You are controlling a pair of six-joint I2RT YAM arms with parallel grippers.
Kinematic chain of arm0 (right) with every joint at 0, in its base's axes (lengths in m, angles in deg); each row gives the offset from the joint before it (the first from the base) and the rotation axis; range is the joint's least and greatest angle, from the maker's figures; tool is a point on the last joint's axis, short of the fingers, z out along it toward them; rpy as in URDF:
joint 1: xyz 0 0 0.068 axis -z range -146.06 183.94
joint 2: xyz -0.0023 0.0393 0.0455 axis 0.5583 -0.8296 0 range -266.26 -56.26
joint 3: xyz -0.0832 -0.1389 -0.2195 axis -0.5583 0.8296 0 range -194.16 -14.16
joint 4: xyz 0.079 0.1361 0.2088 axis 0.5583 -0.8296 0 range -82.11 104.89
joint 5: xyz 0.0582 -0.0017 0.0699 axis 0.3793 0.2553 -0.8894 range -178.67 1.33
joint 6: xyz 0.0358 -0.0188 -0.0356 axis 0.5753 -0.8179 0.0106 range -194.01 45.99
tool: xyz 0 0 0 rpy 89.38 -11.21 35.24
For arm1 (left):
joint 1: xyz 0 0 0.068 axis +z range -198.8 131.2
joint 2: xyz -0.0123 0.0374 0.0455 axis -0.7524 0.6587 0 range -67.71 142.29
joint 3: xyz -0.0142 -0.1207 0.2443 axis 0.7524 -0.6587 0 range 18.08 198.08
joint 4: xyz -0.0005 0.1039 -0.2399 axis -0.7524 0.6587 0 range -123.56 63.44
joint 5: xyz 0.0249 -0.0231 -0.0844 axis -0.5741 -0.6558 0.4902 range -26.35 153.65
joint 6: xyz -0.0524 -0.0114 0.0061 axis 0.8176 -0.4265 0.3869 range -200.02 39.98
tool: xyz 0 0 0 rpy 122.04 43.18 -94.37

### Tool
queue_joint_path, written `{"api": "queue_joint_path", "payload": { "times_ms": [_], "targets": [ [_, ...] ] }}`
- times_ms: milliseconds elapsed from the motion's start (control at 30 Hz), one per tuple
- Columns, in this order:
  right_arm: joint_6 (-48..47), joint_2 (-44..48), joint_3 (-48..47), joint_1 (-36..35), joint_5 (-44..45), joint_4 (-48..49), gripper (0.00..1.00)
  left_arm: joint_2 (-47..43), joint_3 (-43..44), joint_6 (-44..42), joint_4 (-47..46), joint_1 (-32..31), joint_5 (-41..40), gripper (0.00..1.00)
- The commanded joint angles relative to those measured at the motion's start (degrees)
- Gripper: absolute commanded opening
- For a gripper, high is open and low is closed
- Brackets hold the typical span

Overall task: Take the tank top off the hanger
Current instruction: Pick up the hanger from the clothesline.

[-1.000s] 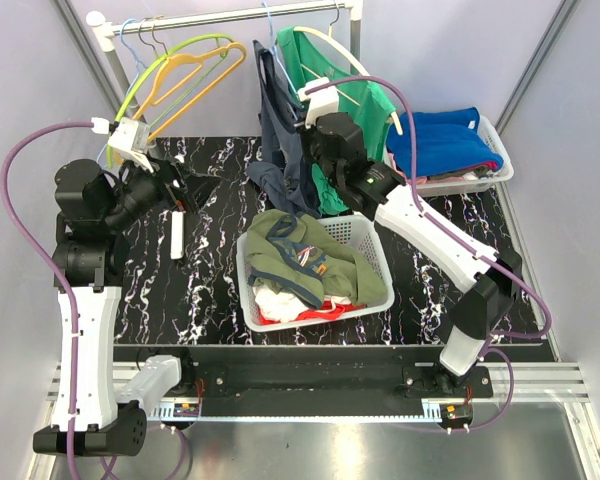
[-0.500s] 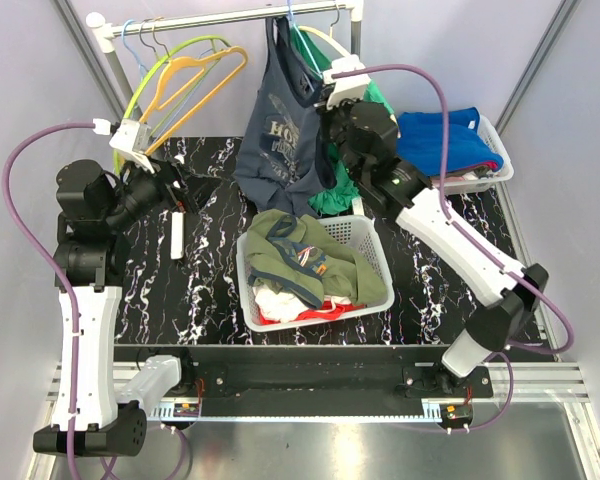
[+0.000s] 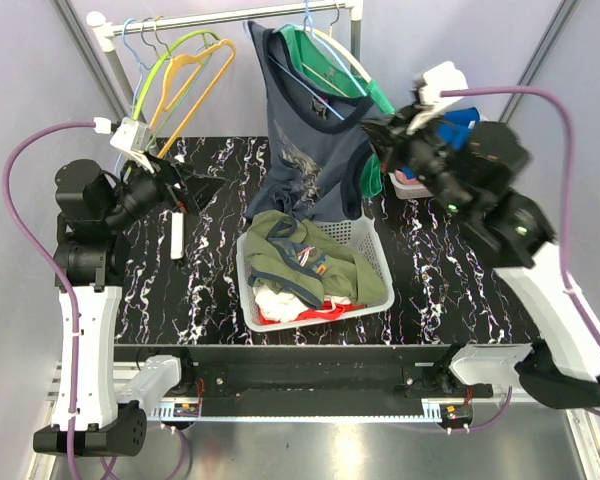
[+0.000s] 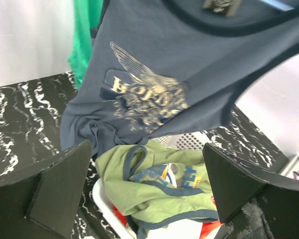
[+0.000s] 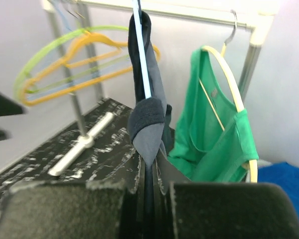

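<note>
We've got the right jaws pinched shut on the navy tank top (image 3: 305, 150) on its blue hanger (image 5: 143, 50); left jaws wide open, empty.

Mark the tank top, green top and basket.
tank top (image 3: 315, 140): top view, chest panel.
green top (image 5: 224, 149): right wrist view, front fabric.
basket (image 3: 365, 232): top view, bare mesh wall at the far right corner.

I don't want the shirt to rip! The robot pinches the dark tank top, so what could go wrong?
The right hand is shut on the tank top, whose fabric is wrapped over the blue hanger, so a hard tug might stretch it or yank the hanger off the rail. The green top hangs close beside and could get snagged too.
</note>
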Motion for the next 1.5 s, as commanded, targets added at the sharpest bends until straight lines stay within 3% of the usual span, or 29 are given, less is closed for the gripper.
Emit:
{"api": "queue_joint_path", "payload": {
  "times_ms": [0, 367, 567, 1067, 1467],
  "targets": [
    [1.4, 5.1, -8.5, 0.1, -7.5, -1.4, 0.00, 0.0, 1.0, 1.8, -4.7, 0.2, 4.5, 0.99],
    [2.5, 6.1, -20.6, 0.1, -15.2, -4.3, 0.00, -1.0, -1.1, 1.8, -6.4, 0.3, 5.8, 0.99],
    [2.6, 8.3, -21.0, 0.1, -21.7, -6.5, 0.00, -0.9, -0.8, 1.8, -6.4, 0.2, 6.1, 0.99],
    [5.8, 11.2, -29.3, 0.1, -22.8, -7.8, 0.00, -1.0, -1.2, 2.5, -7.1, 0.2, 5.6, 0.99],
    [5.8, 16.5, -19.4, 0.1, -19.1, -9.5, 0.00, -1.5, -1.0, 2.0, -7.1, 0.2, 4.8, 0.99]
  ]
}}
